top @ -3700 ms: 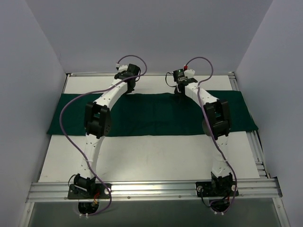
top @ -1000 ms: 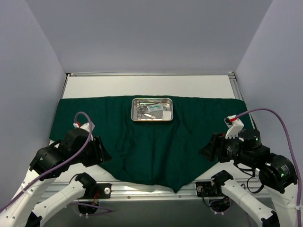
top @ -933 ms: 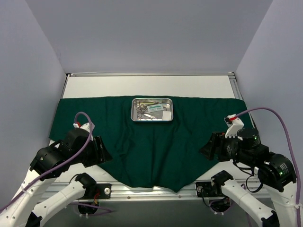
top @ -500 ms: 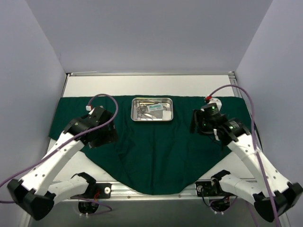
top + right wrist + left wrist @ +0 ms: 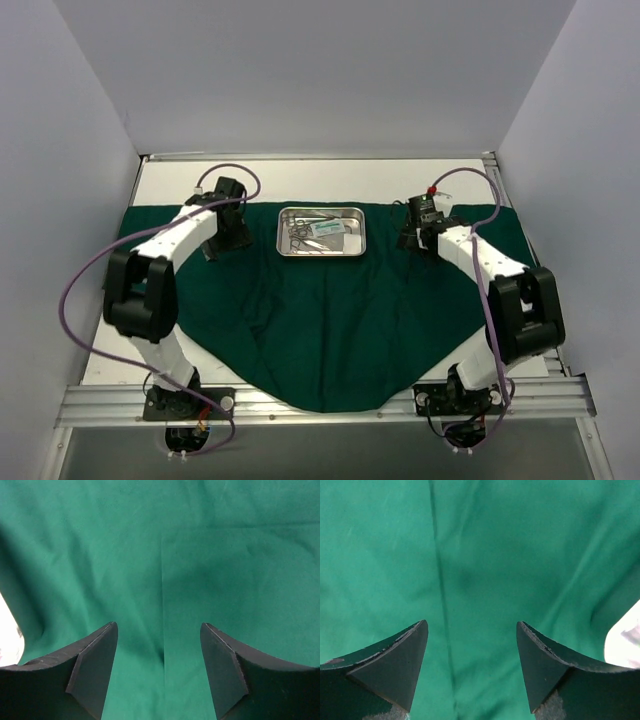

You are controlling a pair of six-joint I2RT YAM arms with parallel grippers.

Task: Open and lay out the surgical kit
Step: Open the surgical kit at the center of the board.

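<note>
The dark green cloth wrap [image 5: 330,320] lies spread open on the table, its front corner pointing toward the near edge. On its back middle stands the shiny steel tray [image 5: 320,231], holding thin silver instruments [image 5: 299,233] and a small white packet [image 5: 329,228]. My left gripper [image 5: 222,245] hovers over the cloth just left of the tray, and my right gripper [image 5: 412,240] just right of it. The left wrist view shows the left gripper [image 5: 472,625] open over bare cloth [image 5: 485,555]. The right gripper [image 5: 159,626] is open too, above a crease in the cloth [image 5: 225,570].
A strip of white table [image 5: 300,180] shows behind the cloth, with more at both front corners. An aluminium rail [image 5: 120,402] runs along the near edge by the arm bases. Grey walls close in the sides and back.
Both arms have swung from the near edge, where they were over the cloth's front sides, out to either side of the tray. The cloth, earlier a folded strip, now lies open.
</note>
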